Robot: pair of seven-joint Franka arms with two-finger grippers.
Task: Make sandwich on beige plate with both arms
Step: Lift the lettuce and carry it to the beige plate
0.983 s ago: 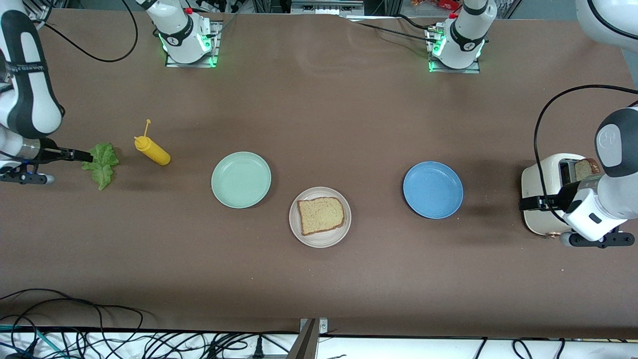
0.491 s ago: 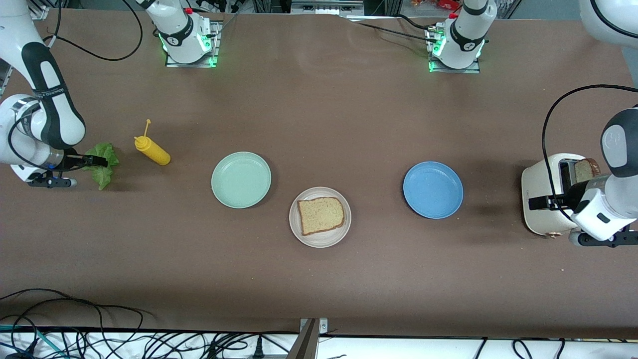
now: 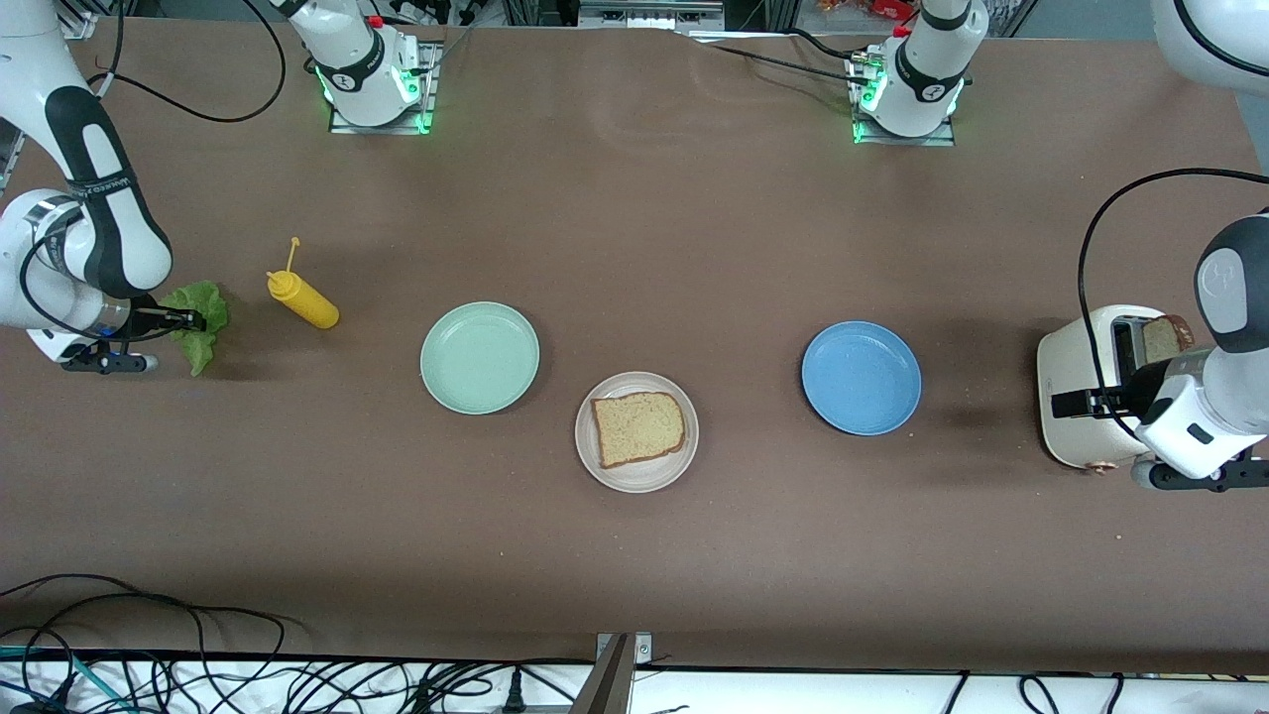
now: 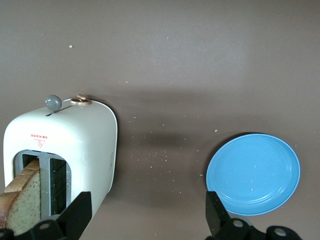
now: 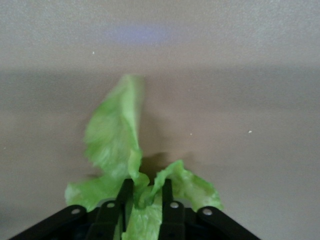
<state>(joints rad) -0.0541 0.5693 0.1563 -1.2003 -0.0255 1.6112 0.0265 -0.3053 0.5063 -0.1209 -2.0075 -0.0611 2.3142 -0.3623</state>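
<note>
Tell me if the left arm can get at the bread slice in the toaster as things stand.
Probably yes. The left gripper hangs open right by the toaster, and the bread slice stands up out of its slot with nothing over it. The blue plate lies off to one side, out of the way.

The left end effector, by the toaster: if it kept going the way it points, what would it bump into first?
Probably the toaster: the open left end effector over the toaster points toward it, though its height is unclear.

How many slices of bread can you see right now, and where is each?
2. One speckled tan bread slice lies flat on the round beige plate. The other slice stands in a slot of the white toaster at the left arm's end; the second slot looks empty.
</note>
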